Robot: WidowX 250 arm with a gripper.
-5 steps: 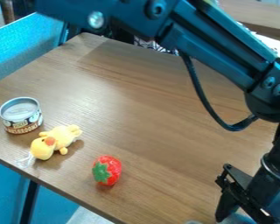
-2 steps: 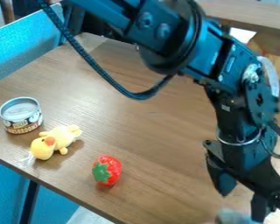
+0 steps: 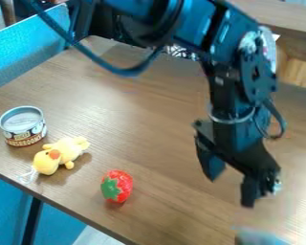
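The gripper [image 3: 229,187] hangs over the right part of the table, its two fingers spread apart with nothing between them. Left of it, a red toy strawberry [image 3: 117,185] with a green leaf top lies near the table's front edge. A yellow plush duck [image 3: 61,154] with an orange beak lies on its side farther left. Behind the duck, a small tin can [image 3: 23,126] stands upright at the table's left. Below the gripper, at the bottom edge of the view, is a blurred bluish object [image 3: 261,238], partly cut off.
The brown wooden table [image 3: 126,119] has its front edge running from the left down to the bottom middle. A blue panel [image 3: 31,50] stands behind its left side. Another wooden surface [image 3: 289,21] lies at the upper right.
The arm has swung in from the right, and since the middle frame the gripper has moved left and somewhat up in the view. The strawberry, duck and can have stayed in place.
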